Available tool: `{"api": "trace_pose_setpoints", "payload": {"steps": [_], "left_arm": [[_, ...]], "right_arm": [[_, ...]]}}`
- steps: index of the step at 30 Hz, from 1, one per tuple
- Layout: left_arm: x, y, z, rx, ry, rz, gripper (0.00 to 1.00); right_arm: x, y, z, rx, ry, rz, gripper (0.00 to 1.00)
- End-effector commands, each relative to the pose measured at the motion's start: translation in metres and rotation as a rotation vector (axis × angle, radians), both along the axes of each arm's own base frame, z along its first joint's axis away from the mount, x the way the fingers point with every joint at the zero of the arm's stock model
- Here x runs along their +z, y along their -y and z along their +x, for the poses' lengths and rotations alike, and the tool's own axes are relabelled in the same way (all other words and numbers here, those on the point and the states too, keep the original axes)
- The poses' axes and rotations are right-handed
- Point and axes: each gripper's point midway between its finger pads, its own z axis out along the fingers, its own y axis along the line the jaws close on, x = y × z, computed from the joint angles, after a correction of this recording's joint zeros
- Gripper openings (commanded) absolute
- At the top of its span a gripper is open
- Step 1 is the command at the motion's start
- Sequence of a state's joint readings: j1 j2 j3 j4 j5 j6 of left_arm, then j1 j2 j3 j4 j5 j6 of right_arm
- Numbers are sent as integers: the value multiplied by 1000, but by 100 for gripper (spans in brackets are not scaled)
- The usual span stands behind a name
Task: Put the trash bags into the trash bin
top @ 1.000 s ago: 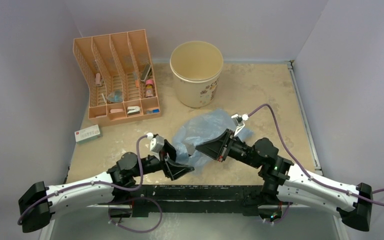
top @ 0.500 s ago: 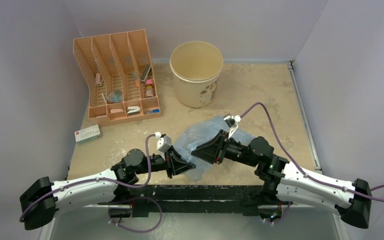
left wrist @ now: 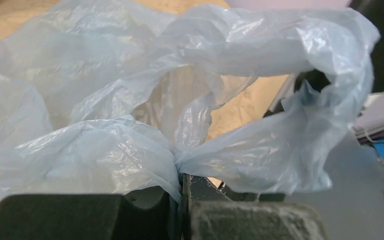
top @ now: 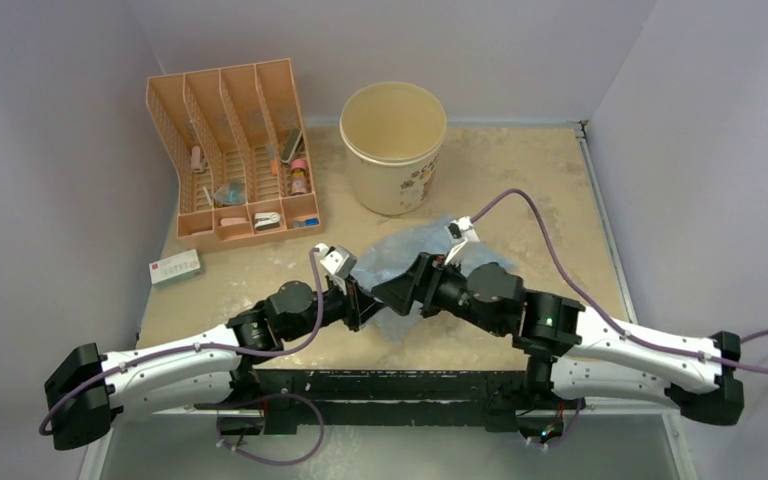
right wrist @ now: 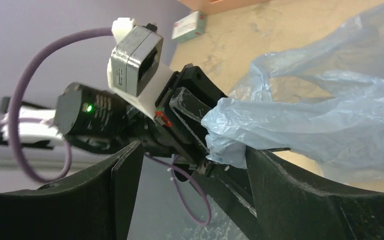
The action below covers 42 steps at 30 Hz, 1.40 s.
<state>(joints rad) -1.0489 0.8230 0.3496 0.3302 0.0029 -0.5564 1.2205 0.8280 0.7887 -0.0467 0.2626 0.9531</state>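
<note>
The fingers of the left gripper point(left wrist: 181, 192) are pinched tight on a gathered fold of the light-blue trash bag point(left wrist: 240, 150). Those of the right gripper point(right wrist: 192, 175) stand wide apart, gripping nothing. The bag hangs crumpled over the table point(top: 540, 190), just on the near side of the trash bin point(top: 400, 185).

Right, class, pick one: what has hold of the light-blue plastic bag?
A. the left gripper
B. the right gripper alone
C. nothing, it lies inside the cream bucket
A: in the left wrist view the left gripper is shut with a gathered fold of the bag pinched in it, while the right gripper stands open.
</note>
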Motion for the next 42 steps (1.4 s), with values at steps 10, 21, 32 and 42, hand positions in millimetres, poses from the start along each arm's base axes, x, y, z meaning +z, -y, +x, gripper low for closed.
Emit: {"api": "trace_pose_setpoints", "payload": {"steps": [10,21,32,42], "left_arm": [[22,-21,22,215,32,2,0],[19,-14,23,189,51,62,0],[26,-20,22,203,70,33,0],[25,-11,13,126,85,25,0]], "right_arm": [[-26,26,23,-483,-121,-281,75],[21,-9,11,-317,-101,-41,69],[6,-18,15,-354,-132,-29,58],[16,-16,28,-394,-62,-33,44]]}}
